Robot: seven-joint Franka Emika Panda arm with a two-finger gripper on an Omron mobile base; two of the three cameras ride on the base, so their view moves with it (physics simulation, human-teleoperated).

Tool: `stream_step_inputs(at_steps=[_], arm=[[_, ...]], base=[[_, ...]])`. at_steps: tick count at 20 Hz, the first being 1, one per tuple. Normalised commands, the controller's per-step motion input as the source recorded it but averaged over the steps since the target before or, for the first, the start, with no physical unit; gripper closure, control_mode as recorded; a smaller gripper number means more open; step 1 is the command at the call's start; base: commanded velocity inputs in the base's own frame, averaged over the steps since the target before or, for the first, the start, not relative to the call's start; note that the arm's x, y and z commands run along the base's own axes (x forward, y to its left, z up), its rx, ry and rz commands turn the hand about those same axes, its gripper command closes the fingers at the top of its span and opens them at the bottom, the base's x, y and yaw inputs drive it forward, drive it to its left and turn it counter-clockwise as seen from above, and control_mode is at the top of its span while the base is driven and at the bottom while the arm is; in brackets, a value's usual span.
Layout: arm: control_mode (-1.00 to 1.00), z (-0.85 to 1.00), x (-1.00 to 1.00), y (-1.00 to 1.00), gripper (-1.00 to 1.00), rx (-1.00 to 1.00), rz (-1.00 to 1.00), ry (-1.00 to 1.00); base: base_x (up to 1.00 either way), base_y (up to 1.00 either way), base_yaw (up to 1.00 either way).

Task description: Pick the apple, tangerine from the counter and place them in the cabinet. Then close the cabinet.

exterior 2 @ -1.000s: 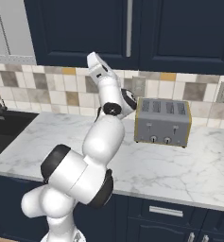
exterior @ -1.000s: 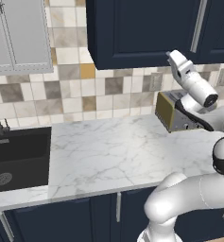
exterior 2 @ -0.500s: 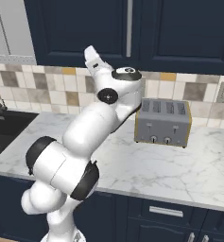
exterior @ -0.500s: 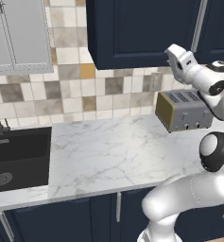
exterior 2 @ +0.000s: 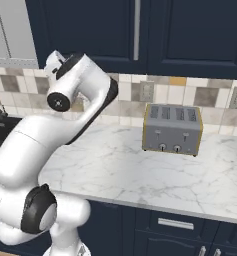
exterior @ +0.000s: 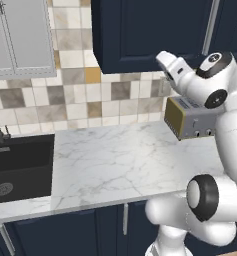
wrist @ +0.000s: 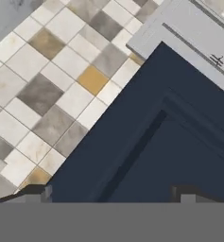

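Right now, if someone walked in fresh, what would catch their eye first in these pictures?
Probably the big white arm, reared up in front of the closed navy cabinet above the counter. Next comes the silver toaster, standing on the marble against the tiled backsplash. To the left, a black sink is set into the counter.

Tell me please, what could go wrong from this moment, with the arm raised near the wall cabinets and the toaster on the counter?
The arm is well to the left of the toaster; swinging it low to the right might knock the toaster along the counter. The open gripper faces the closed navy cabinet from close by, so its fingers might scrape the door. No fruit is visible, so the robot may need to search.
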Motion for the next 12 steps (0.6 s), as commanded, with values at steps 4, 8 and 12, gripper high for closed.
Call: stream_step_inputs(at_steps=[4, 8, 12], arm=[[-1.00, 0.38, -1.00, -0.12, -1.00, -0.14, 0.30, 0.06], [-1.00, 0.59, -1.00, -0.28, -1.00, -0.10, 0.31, 0.14], [-1.00, 0.84, -0.94, -0.25, -1.00, -0.05, 0.30, 0.27]], base=[[0.00, 0.00, 0.00], [0.00, 0.00, 0.00], [0.00, 0.00, 0.00]])
